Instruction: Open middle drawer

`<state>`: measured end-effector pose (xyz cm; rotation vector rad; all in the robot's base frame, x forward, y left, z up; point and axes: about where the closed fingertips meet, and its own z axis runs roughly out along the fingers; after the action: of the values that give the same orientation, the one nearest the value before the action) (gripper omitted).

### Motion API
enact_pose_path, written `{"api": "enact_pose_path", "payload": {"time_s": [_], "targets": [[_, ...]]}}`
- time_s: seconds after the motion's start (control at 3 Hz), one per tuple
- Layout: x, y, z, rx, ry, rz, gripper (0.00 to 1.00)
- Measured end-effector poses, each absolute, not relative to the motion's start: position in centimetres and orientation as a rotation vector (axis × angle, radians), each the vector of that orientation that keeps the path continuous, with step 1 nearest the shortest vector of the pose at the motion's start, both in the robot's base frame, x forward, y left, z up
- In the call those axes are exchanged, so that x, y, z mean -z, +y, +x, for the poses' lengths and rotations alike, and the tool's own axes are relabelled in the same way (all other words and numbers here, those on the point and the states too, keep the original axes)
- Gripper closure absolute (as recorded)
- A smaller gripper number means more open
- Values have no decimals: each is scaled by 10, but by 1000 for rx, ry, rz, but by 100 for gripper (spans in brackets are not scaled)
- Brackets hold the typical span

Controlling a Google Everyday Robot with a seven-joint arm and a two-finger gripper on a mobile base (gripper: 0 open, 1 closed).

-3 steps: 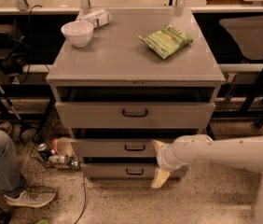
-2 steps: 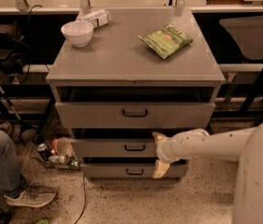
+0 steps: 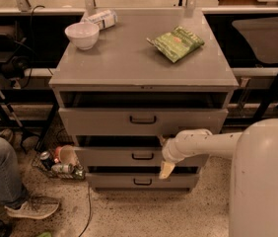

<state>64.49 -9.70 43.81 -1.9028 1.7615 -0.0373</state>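
A: Where do we see the gripper (image 3: 163, 155)?

B: We find it low at the front of the grey cabinet (image 3: 129, 65), at the end of the white arm (image 3: 205, 144) that reaches in from the right. It sits against the right part of the middle drawer (image 3: 109, 157), just beside that drawer's black handle (image 3: 143, 156) and not on it.

A: And how do its jaws stand?

B: We see them spread apart, 1 pale finger (image 3: 167, 170) pointing down past the drawer's lower edge and the other up near its top edge. We see nothing held between them.

A: Where is the middle drawer itself?

B: It is the 2nd of 3 fronts, under the top drawer (image 3: 104, 121) and above the bottom drawer (image 3: 114, 181). We see a dark gap above its front.

A: What else do we note?

B: On the cabinet top, a white bowl (image 3: 82, 34) at the left and a green bag (image 3: 176, 43) at the right, well apart. A person's shoe (image 3: 30, 209) rests on the floor at the left.
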Motion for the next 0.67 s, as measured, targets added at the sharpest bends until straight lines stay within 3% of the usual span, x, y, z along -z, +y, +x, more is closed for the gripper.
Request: {"api": "enact_pose_path", "payload": {"time_s": [0.67], "targets": [[-409, -122, 656, -71, 1838, -1840, 47]]}}
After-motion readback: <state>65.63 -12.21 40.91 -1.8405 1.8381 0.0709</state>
